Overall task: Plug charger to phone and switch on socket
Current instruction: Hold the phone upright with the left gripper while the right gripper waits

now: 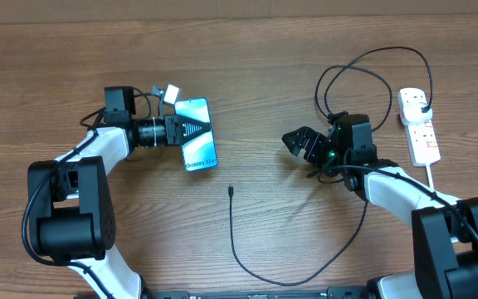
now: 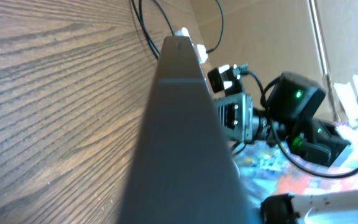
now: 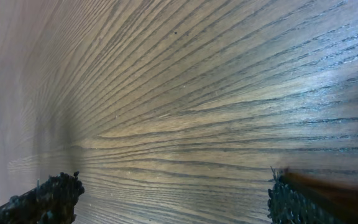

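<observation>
The phone [image 1: 199, 154] lies left of centre with its light blue screen lit. My left gripper [image 1: 194, 130] is shut on it from the left; in the left wrist view its dark edge [image 2: 185, 137] fills the middle. The charger's black cable [image 1: 280, 281] loops along the table's front, and its connector tip [image 1: 231, 191] lies free on the wood below the phone. Its white plug [image 1: 422, 101] sits in the white socket [image 1: 421, 137] at the far right. My right gripper [image 1: 297, 141] is open and empty over bare wood [image 3: 173, 199], right of the phone.
The charger cable makes loose loops [image 1: 351, 79] at the back, behind my right arm. The socket's thick white cord [image 1: 431, 174] runs toward the front right. My right arm [image 2: 291, 106] shows beyond the phone in the left wrist view.
</observation>
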You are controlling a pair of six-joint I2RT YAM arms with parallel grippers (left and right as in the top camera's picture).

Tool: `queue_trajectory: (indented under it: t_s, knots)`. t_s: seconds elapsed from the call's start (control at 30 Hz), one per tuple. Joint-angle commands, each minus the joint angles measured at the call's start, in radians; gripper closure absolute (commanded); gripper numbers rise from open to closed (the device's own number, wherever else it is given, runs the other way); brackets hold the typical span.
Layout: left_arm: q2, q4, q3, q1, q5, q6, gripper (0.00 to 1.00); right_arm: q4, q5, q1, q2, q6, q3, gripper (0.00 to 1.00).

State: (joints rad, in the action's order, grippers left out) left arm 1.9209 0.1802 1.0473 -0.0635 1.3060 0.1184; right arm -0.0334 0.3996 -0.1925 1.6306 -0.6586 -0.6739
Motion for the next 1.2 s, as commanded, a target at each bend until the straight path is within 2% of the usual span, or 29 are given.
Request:
queue_trajectory:
  t_s: [0.0,0.2,0.53,1.17]
  knots:
    - [-0.031,-0.012,0.004,-0.01,0.035,0.113,0.96,-0.006,-0.011,-0.001,0.003,0.006,-0.001,0.0]
    - [-0.031,-0.006,0.004,-0.003,-0.056,0.114,0.96,-0.006,-0.011,-0.001,0.003,0.006,-0.001,0.0]
    - [-0.031,-0.011,0.004,-0.001,-0.112,0.115,0.96,-0.006,-0.011,-0.001,0.003,0.005,-0.001,0.0]
    - [-0.031,-0.017,0.004,-0.001,-0.112,0.133,0.96,-0.006,-0.011,-0.001,0.003,0.006,-0.001,0.0]
